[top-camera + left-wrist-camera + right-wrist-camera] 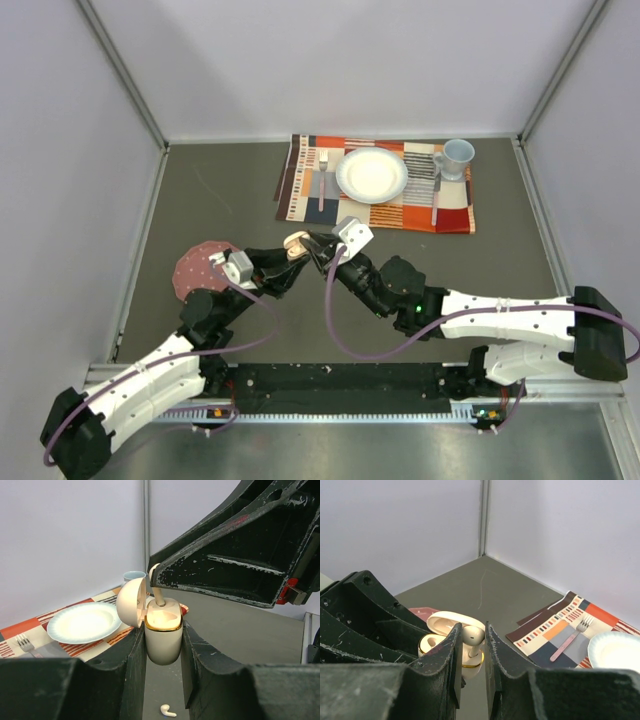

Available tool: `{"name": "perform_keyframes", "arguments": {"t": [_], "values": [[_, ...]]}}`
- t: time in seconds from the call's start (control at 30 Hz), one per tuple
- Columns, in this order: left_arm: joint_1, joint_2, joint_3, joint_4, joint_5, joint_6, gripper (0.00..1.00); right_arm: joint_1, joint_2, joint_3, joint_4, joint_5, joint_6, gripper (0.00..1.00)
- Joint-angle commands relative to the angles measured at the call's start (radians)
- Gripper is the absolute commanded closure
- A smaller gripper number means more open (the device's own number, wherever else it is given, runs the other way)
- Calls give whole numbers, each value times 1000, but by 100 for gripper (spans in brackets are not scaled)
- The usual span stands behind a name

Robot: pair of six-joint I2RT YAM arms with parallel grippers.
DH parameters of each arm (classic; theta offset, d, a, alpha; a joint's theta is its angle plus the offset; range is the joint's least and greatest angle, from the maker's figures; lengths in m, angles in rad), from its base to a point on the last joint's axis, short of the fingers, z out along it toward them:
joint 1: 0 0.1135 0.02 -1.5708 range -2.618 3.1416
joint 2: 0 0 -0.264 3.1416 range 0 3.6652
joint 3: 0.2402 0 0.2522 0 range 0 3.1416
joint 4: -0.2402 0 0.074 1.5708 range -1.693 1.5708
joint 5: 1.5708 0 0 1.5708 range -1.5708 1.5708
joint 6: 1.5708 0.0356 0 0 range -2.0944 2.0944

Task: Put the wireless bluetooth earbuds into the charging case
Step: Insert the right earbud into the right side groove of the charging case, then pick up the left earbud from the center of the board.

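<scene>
Entry: I am holding the cream, gold-rimmed charging case (163, 625) in my left tool (161, 650). My right tool (471, 646) is pinching a white earbud (473, 634), stem pointing down into its socket.

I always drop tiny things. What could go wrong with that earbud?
The earbud, pinched in the right gripper, sits at the mouth of the open charging case; tilted, it could miss its slot or slip out. Pushing could twist the case in the left gripper. A dropped one would join the loose earbud on the table.
</scene>
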Motion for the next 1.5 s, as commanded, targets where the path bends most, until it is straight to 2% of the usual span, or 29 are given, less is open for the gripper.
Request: {"name": "perform_keyframes", "arguments": {"t": [0.0, 0.13, 0.2, 0.3, 0.4, 0.43, 0.57, 0.6, 0.67, 0.7, 0.8, 0.87, 1.07, 1.17, 1.2, 1.3, 1.33, 1.37, 1.47], "values": [[1, -7, 11, 88, -28, -13, 100, 8, -1, 10, -31, -19, -7, 90], [1, -7, 13, 85, -32, -12, 100, 8, -10, 9, -31, -26, -7, 86], [1, -6, 14, 84, -33, -12, 100, 9, -13, 7, -30, -30, -7, 80], [1, 0, 17, 82, -30, -12, 100, 9, -19, 9, -30, -36, -6, 66], [1, 5, 20, 82, -27, -12, 100, 8, -25, 6, -25, -35, -1, 61], [1, 5, 22, 81, -27, -12, 100, 8, -29, 3, -17, -36, 4, 53], [1, 7, 21, 78, -25, -13, 100, 8, -51, -3, -10, -36, 13, 49], [1, 7, 20, 78, -27, -13, 100, 9, -59, -2, -7, -39, 14, 41], [3, 7, 19, 75, -28, -12, 100, 9, -87, 0, -7, -41, 24, 33], [3, 4, 17, 73, -27, -12, 100, 9, -97, 0, -10, -39, 27, 25], [1, 0, 17, 67, -25, -12, 100, 6, -143, 6, -14, -9, 40, 15], [1, -1, 17, 67, -22, -15, 100, 6, -166, 18, -25, 14, 53, 14], [1, -16, 17, 59, -4, -12, 100, 2, -231, 33, -98, 232, 128, 13], [1, -27, 13, 58, 2, -9, 100, -58, -260, 47, -232, 281, 249, 12], [1, -32, 11, 58, 5, -9, 100, -87, -268, 53, -364, 271, 366, 12], [1, -46, 14, 47, 24, -12, 100, -253, -295, 56, -529, 139, 590, 12], [1, -47, 16, 41, 24, -13, 100, -349, -300, 44, -598, 87, 631, 12], [1, -49, 17, 41, 27, -12, 100, -389, -300, 37, -637, -9, 667, 12], [3, -53, 20, 41, 34, -16, 100, -503, -286, 12, -720, -146, 744, 13]]}}
